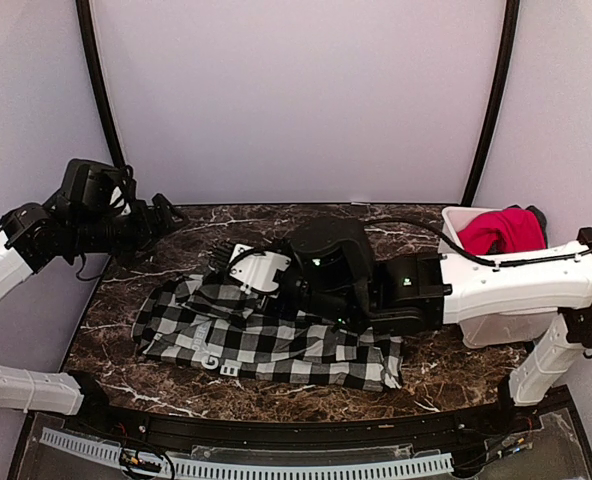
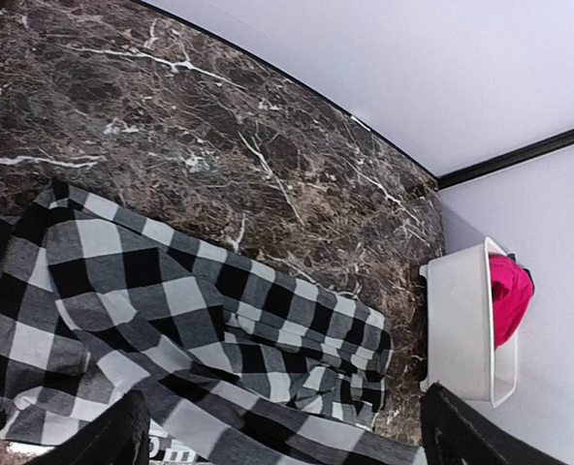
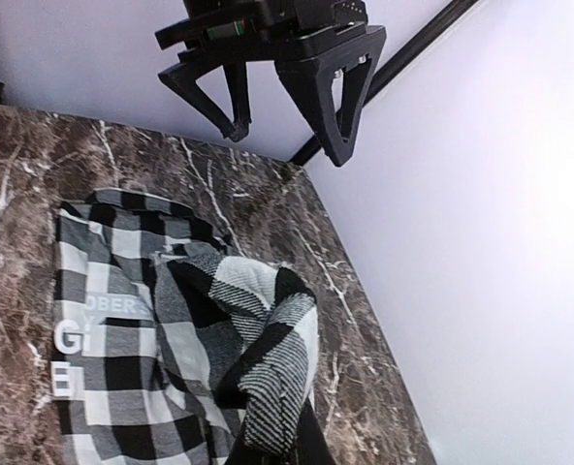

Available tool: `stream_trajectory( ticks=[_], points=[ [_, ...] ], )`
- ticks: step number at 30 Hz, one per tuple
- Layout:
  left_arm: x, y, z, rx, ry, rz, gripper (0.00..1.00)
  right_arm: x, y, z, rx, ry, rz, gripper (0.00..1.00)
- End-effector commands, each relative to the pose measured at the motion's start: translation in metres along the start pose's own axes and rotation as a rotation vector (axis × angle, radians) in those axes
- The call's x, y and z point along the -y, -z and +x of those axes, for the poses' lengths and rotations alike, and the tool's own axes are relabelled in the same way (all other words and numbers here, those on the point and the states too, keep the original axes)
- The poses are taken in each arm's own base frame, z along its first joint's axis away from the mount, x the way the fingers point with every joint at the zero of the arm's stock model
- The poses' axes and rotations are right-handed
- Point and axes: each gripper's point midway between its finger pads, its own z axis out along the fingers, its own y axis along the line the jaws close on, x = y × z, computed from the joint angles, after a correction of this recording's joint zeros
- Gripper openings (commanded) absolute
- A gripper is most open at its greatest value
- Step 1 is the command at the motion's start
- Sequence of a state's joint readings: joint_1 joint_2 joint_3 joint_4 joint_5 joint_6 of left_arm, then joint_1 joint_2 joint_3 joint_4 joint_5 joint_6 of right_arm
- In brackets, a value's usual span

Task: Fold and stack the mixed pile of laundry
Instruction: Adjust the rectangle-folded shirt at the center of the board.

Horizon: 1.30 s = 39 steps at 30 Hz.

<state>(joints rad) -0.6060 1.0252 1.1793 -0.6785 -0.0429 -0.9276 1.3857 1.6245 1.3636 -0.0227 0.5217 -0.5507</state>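
Note:
The black-and-white checked garment [image 1: 276, 345] with white lettering lies spread across the middle of the marble table. My right gripper [image 1: 224, 262] reaches over it to its back middle part. In the right wrist view that gripper [image 3: 289, 451] is shut on a raised fold of the checked garment [image 3: 268, 349]. My left gripper [image 1: 173, 217] hangs open and empty above the table's far left, seen head-on from the right wrist [image 3: 287, 143]. Its fingertips [image 2: 108, 436] frame the checked garment [image 2: 171, 310] from above. The red garment [image 1: 503, 230] sits bunched in the white bin [image 1: 496, 325].
The white bin [image 2: 462, 325] stands at the table's right end, against the wall. A curved black frame post [image 1: 491, 100] rises behind it and another at the back left. Bare marble [image 1: 306, 215] runs behind the garment.

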Motion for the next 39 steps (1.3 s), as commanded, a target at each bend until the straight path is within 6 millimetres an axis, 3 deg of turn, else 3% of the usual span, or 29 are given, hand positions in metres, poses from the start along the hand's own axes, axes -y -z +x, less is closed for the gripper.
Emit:
stream_trajectory(
  ticks=[1, 6, 10, 16, 21, 25, 29, 35, 39],
  points=[
    [-0.035, 0.004, -0.004, 0.035, 0.031, -0.077, 0.99, 0.012, 0.013, -0.028, 0.077, -0.177, -0.109, 0.00],
    [-0.059, -0.005, -0.006, 0.043, 0.062, -0.100, 0.99, 0.029, 0.004, -0.054, 0.124, -0.239, -0.150, 0.00],
    [-0.077, -0.009, -0.014, 0.051, 0.119, -0.117, 0.99, 0.021, -0.014, -0.070, 0.110, -0.255, -0.202, 0.00],
    [-0.102, -0.003, -0.039, 0.109, 0.203, -0.144, 0.99, -0.012, -0.038, -0.092, 0.095, -0.312, -0.319, 0.00],
    [-0.119, 0.001, -0.054, 0.126, 0.247, -0.168, 0.99, -0.040, -0.041, -0.115, 0.112, -0.341, -0.409, 0.00],
    [-0.128, -0.002, -0.062, 0.123, 0.277, -0.152, 0.99, -0.072, -0.042, -0.117, 0.084, -0.369, -0.502, 0.00],
    [-0.130, -0.007, -0.066, 0.112, 0.278, -0.141, 0.99, -0.076, -0.051, -0.098, 0.027, -0.459, -0.554, 0.00],
    [-0.128, -0.017, -0.067, 0.086, 0.267, -0.118, 0.99, -0.013, -0.085, -0.031, -0.059, -0.756, -0.571, 0.00],
    [-0.127, -0.019, -0.069, 0.086, 0.258, -0.114, 0.99, 0.014, -0.099, 0.023, -0.123, -0.918, -0.558, 0.00]
  ],
)
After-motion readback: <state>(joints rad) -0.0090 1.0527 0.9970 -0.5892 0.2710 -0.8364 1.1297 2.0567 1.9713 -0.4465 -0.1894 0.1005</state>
